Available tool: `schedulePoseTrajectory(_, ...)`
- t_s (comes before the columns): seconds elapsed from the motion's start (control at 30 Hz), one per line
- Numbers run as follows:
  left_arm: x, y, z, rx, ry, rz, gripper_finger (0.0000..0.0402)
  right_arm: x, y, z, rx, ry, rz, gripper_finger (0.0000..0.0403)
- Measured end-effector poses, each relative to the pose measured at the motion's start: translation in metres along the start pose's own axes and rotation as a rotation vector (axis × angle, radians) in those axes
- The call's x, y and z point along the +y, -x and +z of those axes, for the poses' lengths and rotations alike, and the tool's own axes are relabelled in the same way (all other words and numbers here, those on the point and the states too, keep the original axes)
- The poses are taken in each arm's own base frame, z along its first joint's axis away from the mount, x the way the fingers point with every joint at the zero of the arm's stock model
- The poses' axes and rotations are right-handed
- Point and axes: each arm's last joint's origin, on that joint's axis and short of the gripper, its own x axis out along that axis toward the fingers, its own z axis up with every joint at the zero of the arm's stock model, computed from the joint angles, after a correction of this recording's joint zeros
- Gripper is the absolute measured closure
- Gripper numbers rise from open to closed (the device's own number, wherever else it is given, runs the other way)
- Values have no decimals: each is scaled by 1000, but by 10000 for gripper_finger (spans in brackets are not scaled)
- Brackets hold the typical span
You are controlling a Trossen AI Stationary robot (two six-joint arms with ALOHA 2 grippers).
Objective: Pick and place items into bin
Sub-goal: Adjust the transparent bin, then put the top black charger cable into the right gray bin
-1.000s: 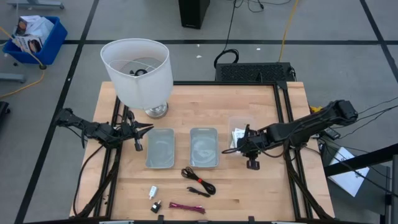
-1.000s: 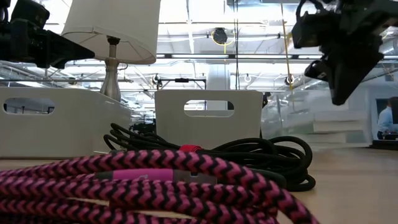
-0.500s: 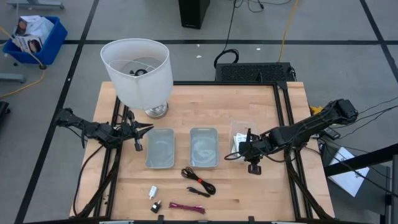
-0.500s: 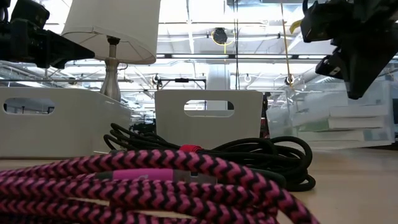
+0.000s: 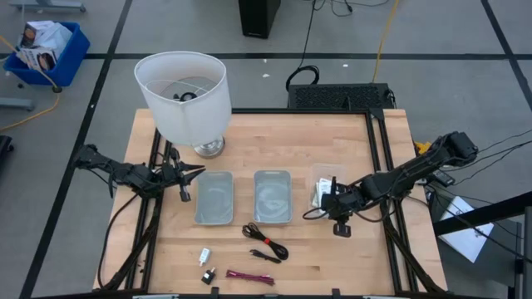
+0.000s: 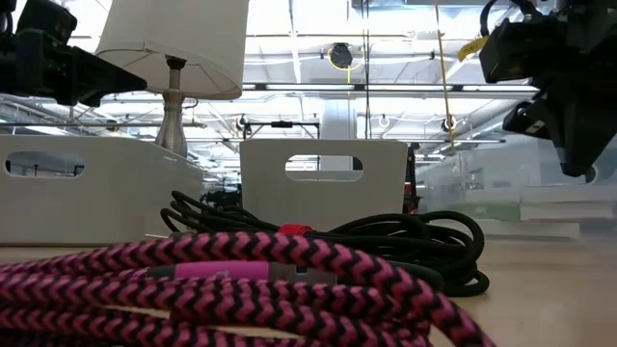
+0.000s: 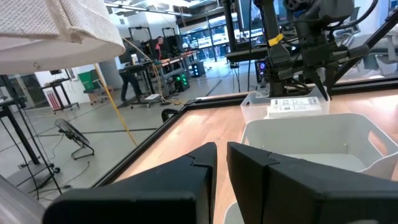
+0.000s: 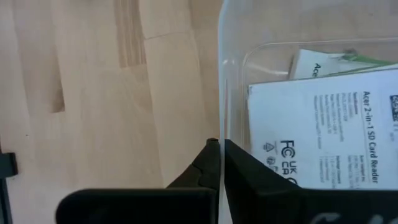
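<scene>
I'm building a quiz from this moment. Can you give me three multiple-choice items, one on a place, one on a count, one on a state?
1. Where is the right gripper?
A. over the lamp
B. by the clear bin of white packets
C. at the red-magenta cable

2. How many grey trays lie mid-table?
A. one
B. two
C. four

3. The black cable is:
A. held
B. in a tray
C. loose on the table

Answers: 1 B, it hangs at that bin's edge. 2 B, left tray and right tray. 3 C, nothing grips it.

white packet point(image 8: 323, 134) print cut by edge, red-magenta cable point(image 6: 193, 289) cropped
</scene>
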Motion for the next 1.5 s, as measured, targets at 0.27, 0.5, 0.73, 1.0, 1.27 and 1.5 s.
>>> schedulePoseTrajectory(0.27, 0, 0, 0, -1, 1, -1, 355, 0, 3, 0, -25, -19, 19, 356)
schedulePoseTrajectory(0.5, 0, 0, 0, -1, 2, -1, 355, 0, 7, -1, -37, -35, 27, 260)
schedulePoseTrajectory(0.73, 0, 0, 0, -1, 23, -2, 355, 1, 26, -4, -117, -38, 78, 202)
schedulePoseTrajectory(1.0, 0, 0, 0, -5, 49, -2, 355, 18, 70, -6, -525, 226, 99, 203)
schedulePoseTrajectory(1.27, 0, 0, 0, -5, 49, -2, 355, 20, 73, -18, -950, 563, -70, 340)
schedulePoseTrajectory(1.5, -3, 0, 5, -55, 142, -100, 363, -14, 46, -34, -1111, 507, -118, 383)
